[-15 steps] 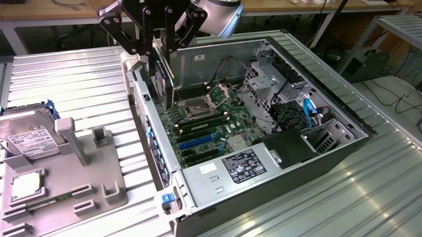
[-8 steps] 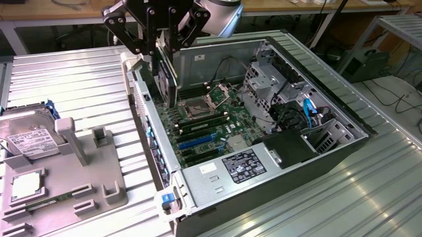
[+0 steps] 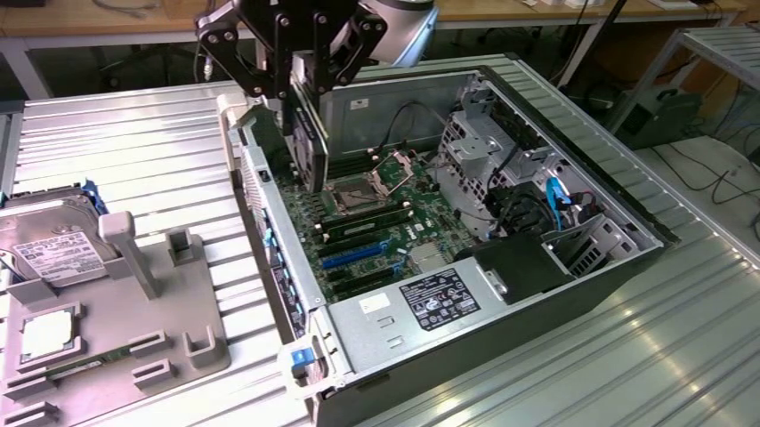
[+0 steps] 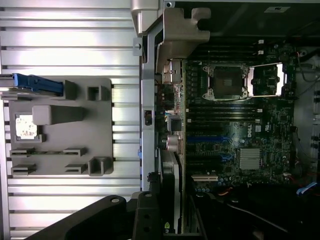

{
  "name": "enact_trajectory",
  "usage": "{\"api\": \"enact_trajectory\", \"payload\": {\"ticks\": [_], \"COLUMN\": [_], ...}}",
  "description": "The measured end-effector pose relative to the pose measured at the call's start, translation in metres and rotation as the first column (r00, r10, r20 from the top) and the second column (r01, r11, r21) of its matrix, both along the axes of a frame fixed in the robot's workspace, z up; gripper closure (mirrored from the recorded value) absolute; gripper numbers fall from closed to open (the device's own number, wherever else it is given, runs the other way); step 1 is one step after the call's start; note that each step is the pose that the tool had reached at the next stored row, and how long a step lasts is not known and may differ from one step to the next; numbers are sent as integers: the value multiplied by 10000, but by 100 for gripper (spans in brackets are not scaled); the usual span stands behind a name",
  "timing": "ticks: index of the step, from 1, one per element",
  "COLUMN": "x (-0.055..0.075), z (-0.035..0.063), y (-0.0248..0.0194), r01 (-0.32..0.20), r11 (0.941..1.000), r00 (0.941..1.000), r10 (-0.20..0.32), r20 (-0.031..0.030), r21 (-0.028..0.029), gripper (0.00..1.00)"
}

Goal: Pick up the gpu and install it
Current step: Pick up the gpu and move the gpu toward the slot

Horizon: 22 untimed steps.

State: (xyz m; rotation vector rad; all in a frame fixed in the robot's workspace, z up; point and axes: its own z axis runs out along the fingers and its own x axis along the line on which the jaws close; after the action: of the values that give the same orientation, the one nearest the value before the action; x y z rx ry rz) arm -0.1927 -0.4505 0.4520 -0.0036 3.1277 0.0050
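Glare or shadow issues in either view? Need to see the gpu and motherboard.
Exterior view: strong glare on the metal table; the gpu, held in the hand, is dark but distinct. Wrist view: table slats washed out white, socket cover glints, part of the case interior lost in shadow; motherboard evenly lit.

Setting: an electronics or robotics laboratory. Indicators: a ribbed metal surface (image 3: 142,151) carries an open computer case (image 3: 499,347) with its motherboard (image 3: 392,227) exposed. A grey moulded parts holder (image 3: 178,311) beside it seats a hard drive (image 3: 53,249). Wooden workbenches (image 3: 119,22) stand behind. Loose cables (image 3: 700,173) lie on the floor near a metal frame (image 3: 724,40).
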Motion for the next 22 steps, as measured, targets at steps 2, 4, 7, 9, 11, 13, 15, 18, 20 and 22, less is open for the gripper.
{"api": "enact_trajectory", "payload": {"ticks": [2,4,7,9,11,13,15,18,20,22], "x": [11,26,46,62,75,85,98,116,131,143], "z": [0,-1,-2,-4,-4,-5,-6,-7,-8,-9], "y": [0,0,0,0,0,0,0,0,0,0], "r01": [0,0,0,0,0,0,0,0,0,0], "r11": [10000,10000,10000,10000,10000,10000,10000,10000,10000,10000], "r00": [10000,10000,10000,10000,10000,10000,10000,10000,10000,10000], "r10": [0,0,0,0,0,0,0,0,0,0], "r20": [0,0,0,0,-1,0,0,0,0,0], "r21": [0,0,-2,-1,-2,-1,-2,-2,-2,-3], "gripper": [72,72,72,72,72,72,72,72,72,72]}}
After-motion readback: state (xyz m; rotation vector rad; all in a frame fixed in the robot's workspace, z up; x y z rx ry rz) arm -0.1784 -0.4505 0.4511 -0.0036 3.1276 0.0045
